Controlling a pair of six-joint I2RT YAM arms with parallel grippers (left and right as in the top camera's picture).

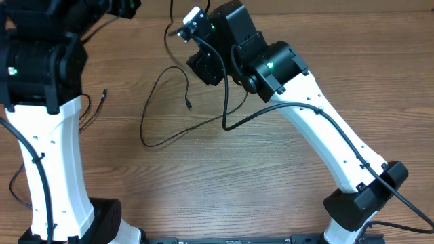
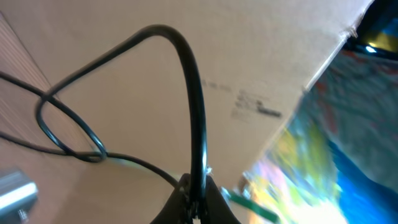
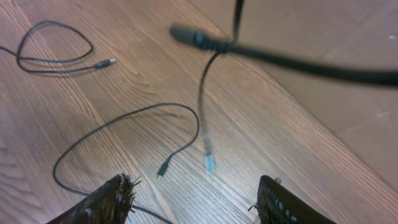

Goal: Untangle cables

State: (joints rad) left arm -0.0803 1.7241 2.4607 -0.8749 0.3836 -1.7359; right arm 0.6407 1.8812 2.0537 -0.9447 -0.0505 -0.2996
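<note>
Wood-grain table (image 1: 271,169) under both arms. The biggest thing on it is the looped cable (image 1: 150,108), lying loose mid-table with its plug end curled inward. The right wrist cam shows the silver-tipped cable (image 3: 203,124), hanging down toward the wood. It also shows the right gripper (image 3: 199,208) with its fingers wide apart and nothing between them. The left wrist cam has the left gripper (image 2: 194,202) pinched together on what looks like a black cord (image 2: 198,99), which arches up out of the fingers.
</note>
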